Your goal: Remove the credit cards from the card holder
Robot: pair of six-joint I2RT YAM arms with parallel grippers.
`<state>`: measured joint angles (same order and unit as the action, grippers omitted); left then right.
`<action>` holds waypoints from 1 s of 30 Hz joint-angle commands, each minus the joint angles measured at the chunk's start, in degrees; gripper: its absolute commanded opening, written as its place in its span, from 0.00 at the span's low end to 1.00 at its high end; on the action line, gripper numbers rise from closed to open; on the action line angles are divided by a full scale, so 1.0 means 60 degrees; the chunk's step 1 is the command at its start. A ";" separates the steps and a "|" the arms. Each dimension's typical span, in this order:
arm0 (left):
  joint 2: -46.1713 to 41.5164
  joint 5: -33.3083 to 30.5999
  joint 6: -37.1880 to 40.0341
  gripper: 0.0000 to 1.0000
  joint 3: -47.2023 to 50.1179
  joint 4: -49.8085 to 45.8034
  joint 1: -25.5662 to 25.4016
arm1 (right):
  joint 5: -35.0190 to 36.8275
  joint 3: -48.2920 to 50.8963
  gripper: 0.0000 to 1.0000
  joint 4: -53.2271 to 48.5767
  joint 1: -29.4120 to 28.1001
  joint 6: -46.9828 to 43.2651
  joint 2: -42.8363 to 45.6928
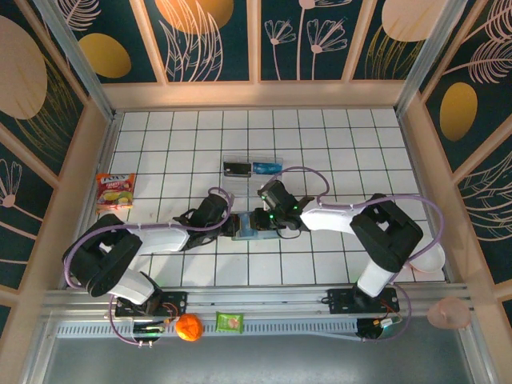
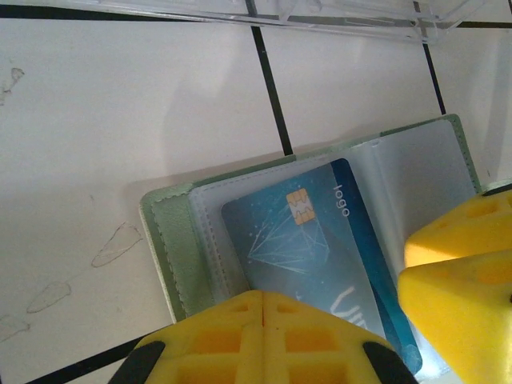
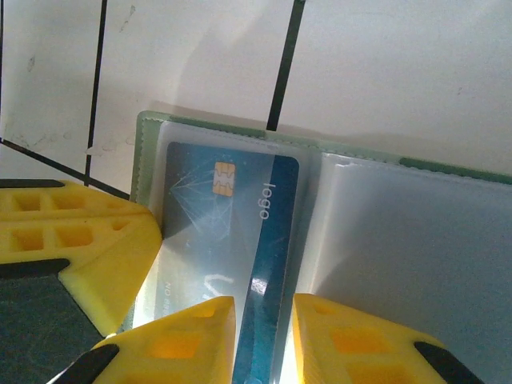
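The card holder lies open on the white tiled table between my two grippers, with a grey-green cover and clear pocket pages. A blue credit card with a gold chip sits in its left pocket, and its darker long edge sticks out toward the fold. My left gripper is shut, its tip resting on the pocket's near edge over the card. My right gripper stands slightly open, one finger on each side of the card's exposed edge.
A clear plastic tray just beyond the holder contains a dark card and a blue card; its edge is close. A snack packet lies at the left. A white bowl sits at the right edge.
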<state>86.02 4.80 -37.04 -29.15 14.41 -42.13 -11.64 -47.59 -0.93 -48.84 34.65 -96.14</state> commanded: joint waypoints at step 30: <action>0.0298 0.0214 -0.0013 0.00 0.0654 0.0015 -0.0030 | -0.1347 0.0315 0.17 0.0782 0.0421 0.0904 -0.0574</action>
<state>86.52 5.32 -37.08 -27.14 19.16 -42.11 -18.55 -46.72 3.20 -46.41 39.38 -98.63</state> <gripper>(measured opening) 0.051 0.178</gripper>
